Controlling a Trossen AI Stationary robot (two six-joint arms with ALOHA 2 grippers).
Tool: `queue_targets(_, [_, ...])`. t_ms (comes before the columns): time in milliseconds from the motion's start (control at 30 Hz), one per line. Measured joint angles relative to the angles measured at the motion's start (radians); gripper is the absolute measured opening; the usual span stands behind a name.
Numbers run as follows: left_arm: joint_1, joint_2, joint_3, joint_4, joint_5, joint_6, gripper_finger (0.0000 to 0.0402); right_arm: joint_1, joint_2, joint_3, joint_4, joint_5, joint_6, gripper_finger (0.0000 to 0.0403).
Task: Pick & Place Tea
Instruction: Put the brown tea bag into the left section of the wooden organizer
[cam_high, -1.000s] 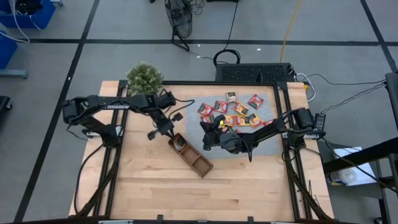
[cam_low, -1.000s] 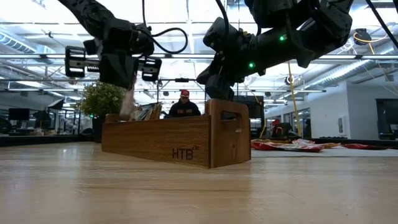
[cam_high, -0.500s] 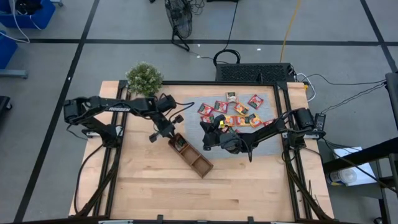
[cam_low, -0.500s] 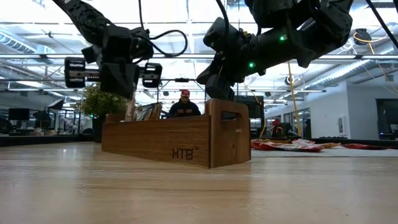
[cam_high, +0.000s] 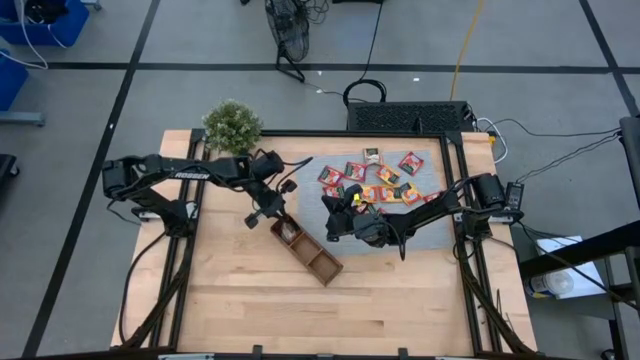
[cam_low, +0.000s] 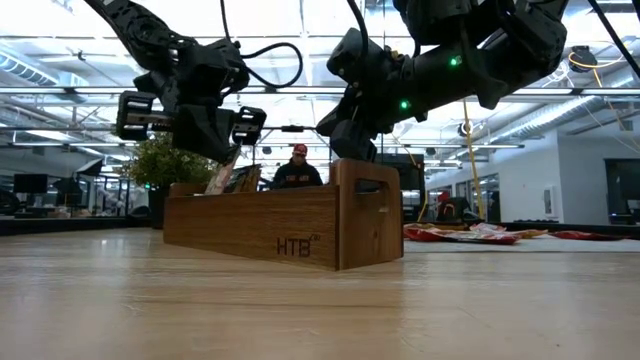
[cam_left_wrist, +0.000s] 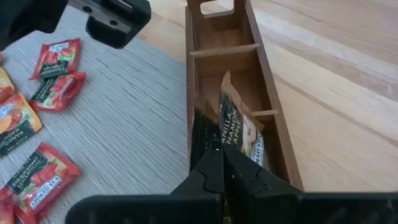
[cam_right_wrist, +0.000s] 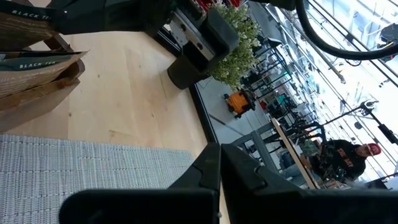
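tray (cam_low: 285, 230): wall hides contents in low view | sachets (cam_high: 375, 178): labels too small to read from above | sachet (cam_left_wrist: 239, 134): print partly hidden by left gripper (cam_left_wrist: 221, 163) fingers | right wrist view: sachet (cam_right_wrist: 37, 62) cut by edge

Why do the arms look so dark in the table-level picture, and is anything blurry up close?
Low view: bright ceiling lights and windows behind leave both arms backlit, nearly silhouettes above the wooden tray. Left wrist view: the left gripper at the frame's edge is soft, while the tea sachets on the grey mat read sharp. Right wrist view: the right gripper is blurred too.
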Motion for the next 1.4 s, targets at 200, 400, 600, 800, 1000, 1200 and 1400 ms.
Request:
queue_targets(200, [-0.005,0.000,-0.003,-0.011,-0.001,0.000,0.0005,0.000,0.000,0.000,-0.001,0.000,-0.002,0.0000])
queue_targets(400, [-0.015,0.000,-0.021,-0.008,-0.002,-0.038,0.0018,0.000,0.000,0.000,-0.007,0.000,-0.007,0.0000])
queue_targets(600, [-0.014,0.000,-0.021,0.059,-0.019,-0.152,0.0033,0.000,0.000,0.000,-0.007,0.000,-0.022,0.0000])
queue_targets(800, [-0.014,0.000,-0.021,0.091,-0.026,-0.184,0.0074,0.000,0.000,0.000,-0.007,0.000,-0.014,0.0000])
queue_targets(1000, [-0.014,-0.002,-0.021,0.101,-0.027,-0.175,0.0123,-0.001,0.000,0.000,-0.007,0.000,0.006,0.0002])
queue_targets(1200, [-0.008,-0.103,-0.006,0.101,-0.098,-0.205,0.0148,-0.053,-0.047,0.000,-0.112,0.019,0.109,0.0035])
queue_targets(1400, [0.031,-0.239,-0.002,0.166,-0.166,-0.295,0.0143,-0.271,-0.277,0.000,-0.679,-0.178,0.487,0.0098])
